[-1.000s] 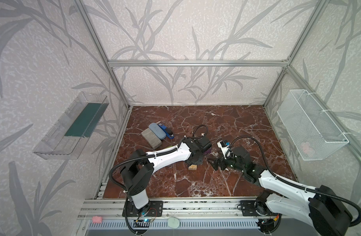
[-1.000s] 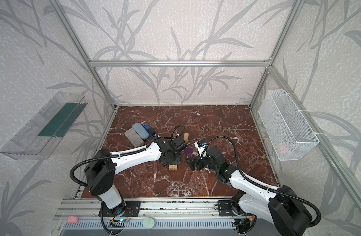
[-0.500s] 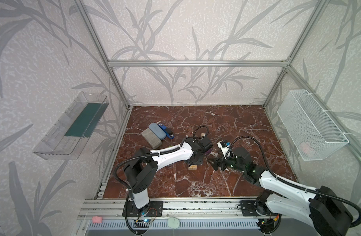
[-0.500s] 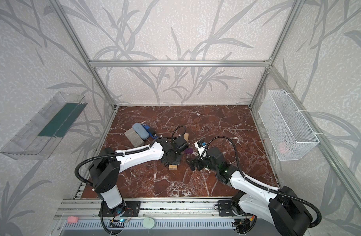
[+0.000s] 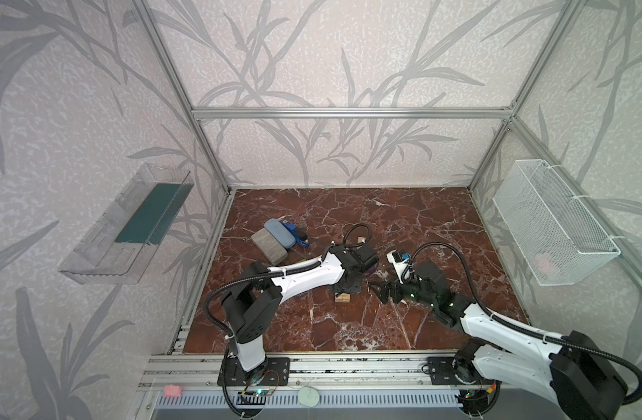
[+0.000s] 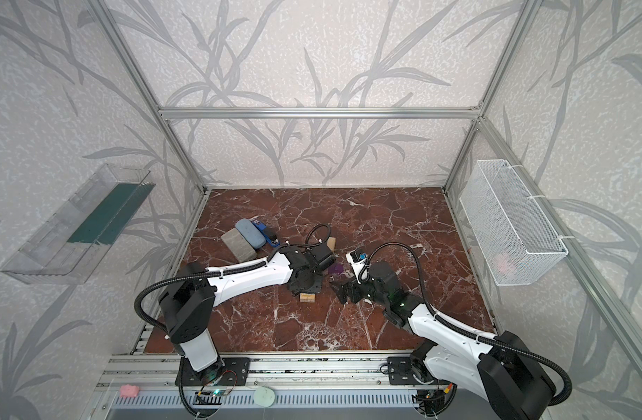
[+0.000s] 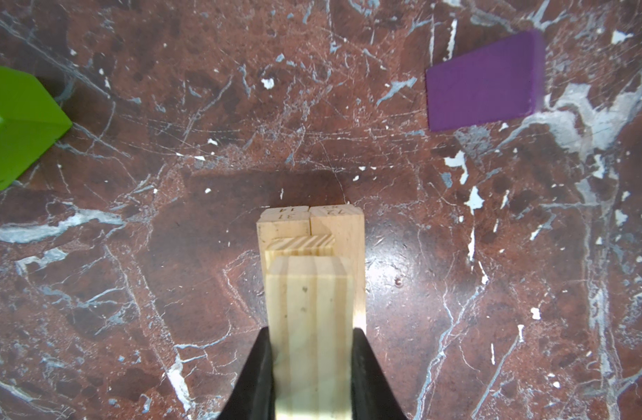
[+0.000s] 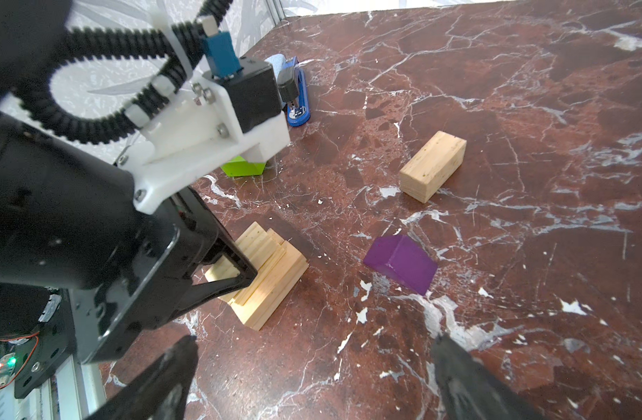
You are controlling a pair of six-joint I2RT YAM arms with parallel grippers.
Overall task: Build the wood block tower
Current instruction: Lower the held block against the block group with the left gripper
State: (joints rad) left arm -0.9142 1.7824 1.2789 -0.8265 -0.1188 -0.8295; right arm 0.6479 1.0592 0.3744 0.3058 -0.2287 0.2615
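A low stack of pale wood blocks [image 8: 265, 276], the tower, stands mid-floor and shows in both top views [image 5: 342, 297] [image 6: 307, 297]. My left gripper [image 7: 311, 334] is shut on a pale wood block [image 7: 310, 291] directly over that stack; I cannot tell whether the block rests on it. A purple block [image 8: 403, 263] lies just beyond the stack, and a lime-green block [image 8: 243, 168] lies half hidden behind the left wrist. One loose pale block [image 8: 433, 171] lies farther back. My right gripper [image 8: 312, 356] hovers open and empty close to the stack.
A grey-blue case [image 5: 279, 232], a grey slab [image 5: 269, 248] and a blue-and-black stapler [image 5: 297, 234] lie at the back left. A white wire basket [image 5: 552, 222] hangs on the right wall, a clear shelf [image 5: 126, 222] on the left wall.
The left arm's elbow has shifted a little to the right while its gripper stays over the stack. The right arm has not moved.
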